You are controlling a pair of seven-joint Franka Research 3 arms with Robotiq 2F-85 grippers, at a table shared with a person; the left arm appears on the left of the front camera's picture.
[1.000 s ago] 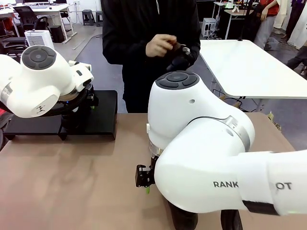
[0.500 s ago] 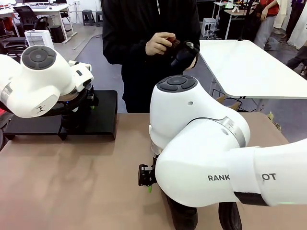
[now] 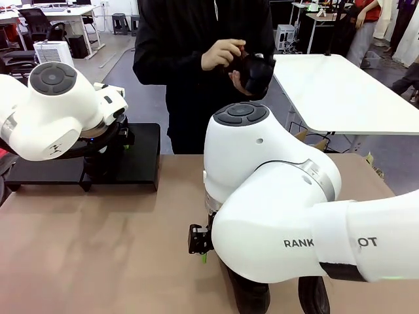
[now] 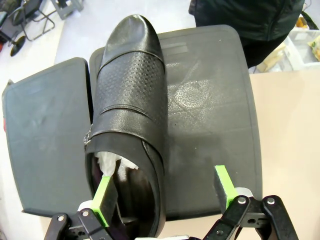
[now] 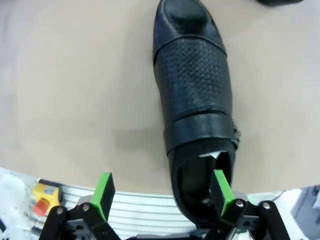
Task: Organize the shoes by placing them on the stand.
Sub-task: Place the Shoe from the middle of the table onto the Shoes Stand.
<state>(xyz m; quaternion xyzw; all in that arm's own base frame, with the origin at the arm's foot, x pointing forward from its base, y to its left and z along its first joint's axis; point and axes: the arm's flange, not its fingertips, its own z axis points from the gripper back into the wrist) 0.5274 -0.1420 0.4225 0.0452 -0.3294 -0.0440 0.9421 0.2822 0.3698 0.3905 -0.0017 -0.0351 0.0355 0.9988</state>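
A glossy black shoe [image 4: 130, 95] with white paper inside stands on the matte-black stand [image 4: 210, 100], toe pointing away. My left gripper [image 4: 165, 189] is open at its heel. One green pad [image 4: 105, 192] sits inside the shoe's opening and the other is out over the stand. A second shoe [image 5: 195, 100] lies on the brown table. My right gripper [image 5: 162, 192] is open over its heel end, one pad [image 5: 220, 189] at the opening's edge. In the front view the stand [image 3: 141, 154] is at the back left. A person holds another black shoe [image 3: 252, 72] in both hands.
The brown table [image 3: 118, 242] has free room in front of the stand. One dark shoe shape shows under my right arm at the near edge. A white table [image 3: 340, 91] stands behind on the right. The table's metal edge with a yellow box [image 5: 42, 197] is near my right gripper.
The person has raised the shoe in their hands and turned it. My right gripper shifted slightly to the right, then held still. The left arm has not moved.
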